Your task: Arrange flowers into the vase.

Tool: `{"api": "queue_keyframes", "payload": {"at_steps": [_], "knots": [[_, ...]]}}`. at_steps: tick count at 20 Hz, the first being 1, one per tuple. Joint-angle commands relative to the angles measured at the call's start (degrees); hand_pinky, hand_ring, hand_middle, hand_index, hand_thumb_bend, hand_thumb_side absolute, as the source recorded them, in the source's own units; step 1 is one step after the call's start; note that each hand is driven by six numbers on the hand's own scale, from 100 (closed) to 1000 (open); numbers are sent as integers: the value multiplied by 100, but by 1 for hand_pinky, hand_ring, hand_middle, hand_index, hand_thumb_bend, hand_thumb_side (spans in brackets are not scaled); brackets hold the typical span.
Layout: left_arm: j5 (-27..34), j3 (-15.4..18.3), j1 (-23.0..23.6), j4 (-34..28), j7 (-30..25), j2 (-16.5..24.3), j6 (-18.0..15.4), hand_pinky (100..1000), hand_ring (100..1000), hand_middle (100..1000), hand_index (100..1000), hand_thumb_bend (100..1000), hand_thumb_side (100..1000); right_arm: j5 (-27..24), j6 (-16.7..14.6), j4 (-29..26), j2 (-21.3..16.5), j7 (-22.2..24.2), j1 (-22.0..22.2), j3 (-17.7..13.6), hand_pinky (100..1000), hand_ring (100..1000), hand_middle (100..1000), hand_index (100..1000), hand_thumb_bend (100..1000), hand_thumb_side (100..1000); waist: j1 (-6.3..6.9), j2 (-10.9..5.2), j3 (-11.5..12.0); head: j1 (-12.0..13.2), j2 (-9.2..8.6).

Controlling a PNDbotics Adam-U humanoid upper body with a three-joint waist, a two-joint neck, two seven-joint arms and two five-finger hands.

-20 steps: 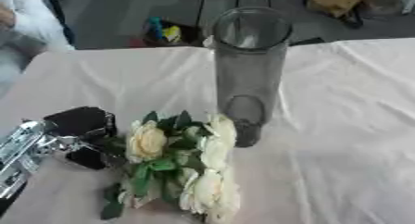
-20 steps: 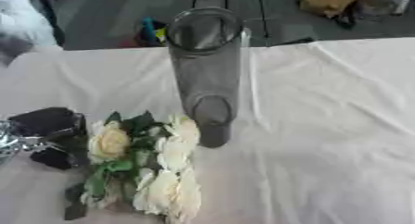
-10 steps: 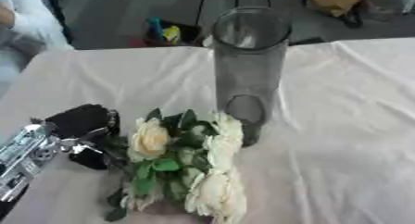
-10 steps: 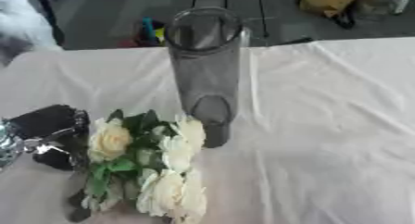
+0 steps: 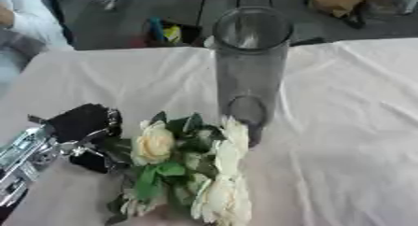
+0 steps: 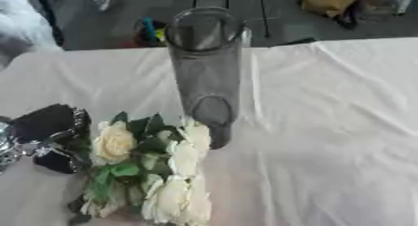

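1. Flowers (image 5: 196,169): a bunch of cream-white blooms with green leaves, lying at the near edge of the surface (image 5: 343,127), left of its middle. Stems hidden among the leaves.
2. My left hand (image 5: 81,136): black with silver joints, in from the left edge, right against the left side of the bunch. Fingers curled in at the leaves; they hold the bunch.
3. Vase (image 6: 205,66): tall clear cylinder, upright, just beyond the bunch toward the middle of the surface. The topmost bloom lies at its base. Nothing inside.
4. Surface is covered with a wrinkled white cloth.
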Motion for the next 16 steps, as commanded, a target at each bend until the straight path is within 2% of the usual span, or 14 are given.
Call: {"api": "queue_keyframes", "payload": {"at_steps": [1,10,16], "knots": [[267,242,-9,-317,-73,320,71,100,100,100,100,338,473,0,-4,-108,-61,-19,-13,-58,635,481,436,674,100,986,61,-91,30,-31,-22],[1100,639,150,-1230,-237,573,571,100,100,100,100,289,470,-32,-6,-108,-113,-64,17,-87,633,482,437,675,100,986,46,-172,135,-160,104],[1722,899,224,-1781,-305,667,888,100,100,100,100,283,456,-24,-1,-108,-121,-87,62,-112,633,482,437,675,100,986,68,-214,115,-182,166]]}}
